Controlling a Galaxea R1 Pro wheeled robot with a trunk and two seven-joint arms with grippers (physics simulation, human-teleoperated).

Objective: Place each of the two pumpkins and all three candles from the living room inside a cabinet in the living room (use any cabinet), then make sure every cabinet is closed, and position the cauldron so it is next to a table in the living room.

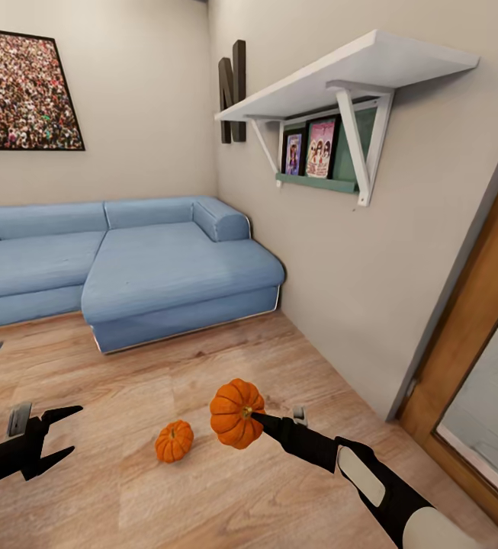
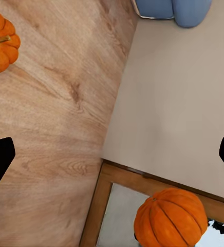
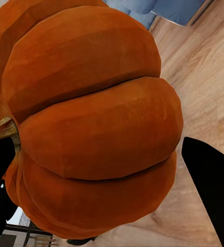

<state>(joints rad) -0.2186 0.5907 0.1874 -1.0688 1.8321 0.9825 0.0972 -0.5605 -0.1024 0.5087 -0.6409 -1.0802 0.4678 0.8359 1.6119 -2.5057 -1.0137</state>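
Here the right gripper [image 1: 258, 418] grasps one pumpkin [image 1: 236, 412] by its stem end and holds it clear above the wooden floor [image 1: 203, 488], out in the open boards between the blue sofa [image 1: 126, 267] and the door frame [image 1: 470, 320]. In the right wrist view the pumpkin [image 3: 91, 123] bulges between the two dark fingers [image 3: 212, 185], so the hold looks firm but sits off to one side of its bulk. The second pumpkin [image 1: 174, 441] rests on the floor just beside the held one, well away from the floor's edge at the wall. The left gripper [image 1: 53, 435] hovers with its fingers spread and nothing between them.

The step in hand is probably carrying the held pumpkin to a cabinet. To do it well, keep the wrist level and turn the base slowly, since a round body pinched off-centre may roll out. Steer the swing clear of the wall shelf [image 1: 348, 76] and the sofa corner.
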